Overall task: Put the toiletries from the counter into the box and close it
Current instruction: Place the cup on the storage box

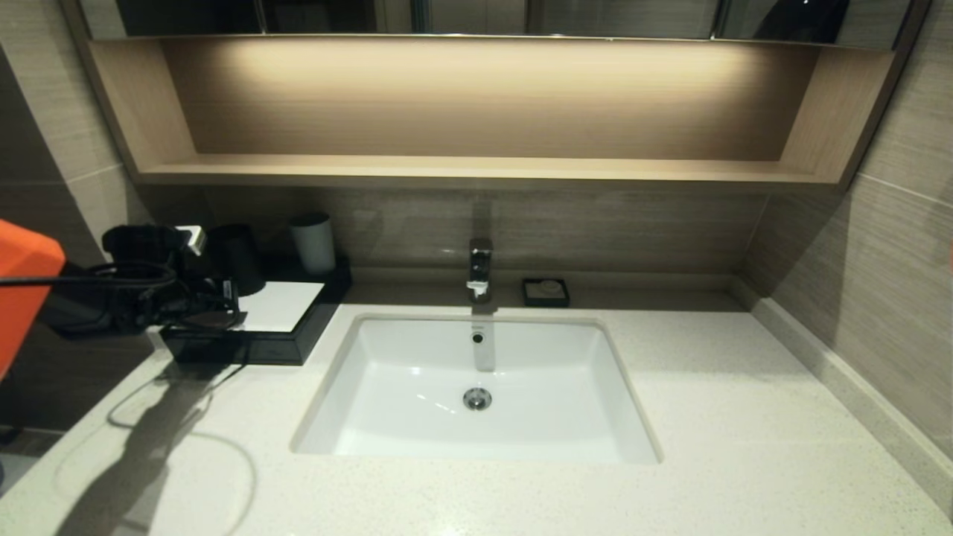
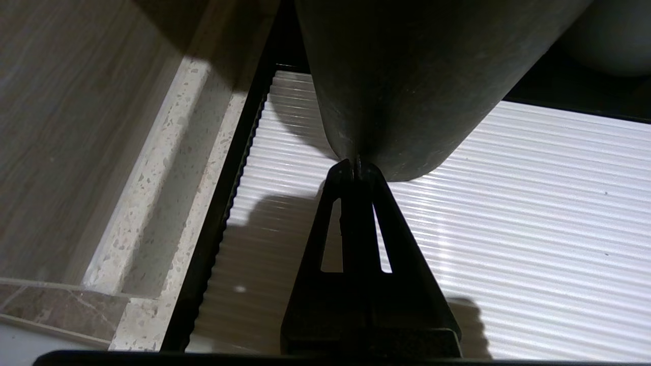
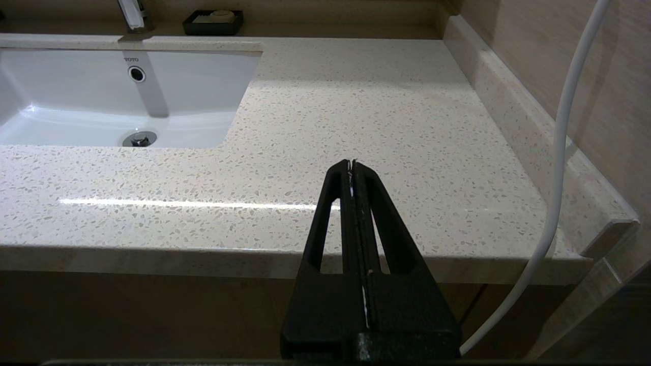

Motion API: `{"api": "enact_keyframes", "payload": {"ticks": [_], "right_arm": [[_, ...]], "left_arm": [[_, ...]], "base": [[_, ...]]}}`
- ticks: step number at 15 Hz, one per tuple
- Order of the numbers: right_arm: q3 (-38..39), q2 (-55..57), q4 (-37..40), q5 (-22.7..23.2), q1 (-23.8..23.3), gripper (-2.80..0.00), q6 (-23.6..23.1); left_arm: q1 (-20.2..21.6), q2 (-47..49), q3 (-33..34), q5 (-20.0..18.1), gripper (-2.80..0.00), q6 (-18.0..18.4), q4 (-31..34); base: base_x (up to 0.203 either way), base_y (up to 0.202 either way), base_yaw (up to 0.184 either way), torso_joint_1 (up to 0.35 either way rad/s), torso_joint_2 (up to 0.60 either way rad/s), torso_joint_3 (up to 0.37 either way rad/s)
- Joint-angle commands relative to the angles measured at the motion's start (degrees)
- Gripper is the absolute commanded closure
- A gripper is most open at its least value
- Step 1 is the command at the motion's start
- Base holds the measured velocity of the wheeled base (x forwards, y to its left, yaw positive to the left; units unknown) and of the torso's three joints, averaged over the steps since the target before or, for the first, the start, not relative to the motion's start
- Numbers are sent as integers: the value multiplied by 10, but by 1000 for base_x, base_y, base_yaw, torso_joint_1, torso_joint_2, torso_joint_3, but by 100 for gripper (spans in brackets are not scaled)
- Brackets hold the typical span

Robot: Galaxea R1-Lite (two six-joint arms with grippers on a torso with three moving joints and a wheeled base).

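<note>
Left claw (image 2: pixel 357 165), clenched on nothing, hovers directly above the flat black rectangular box's ribbed white top (image 2: pixel 508 203), tips at a dark cup (image 2: pixel 407 76).

**A:** where's everything sitting?

**B:** flat black rectangular box (image 1: pixel 287 339) sits at the left rear of the off-white speckled stone counter (image 1: pixel 744 417), white rectangular basin (image 1: pixel 476 387) sunk mid-counter, small black soap dish (image 1: pixel 546 292) just right of the chrome tap (image 1: pixel 480 268).
</note>
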Motion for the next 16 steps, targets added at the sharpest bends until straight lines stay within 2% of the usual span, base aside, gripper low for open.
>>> {"api": "enact_keyframes", "payload": {"ticks": [1, 16], "right_arm": [[1, -1, 0, 0, 0, 0, 0], [1, -1, 0, 0, 0, 0, 0]], "left_arm": [[0, 14, -14, 0, 0, 0, -1], [-5, 44, -67, -1, 0, -1, 0]], "base": [[0, 0, 0, 0, 0, 0], [0, 0, 0, 0, 0, 0]]}}
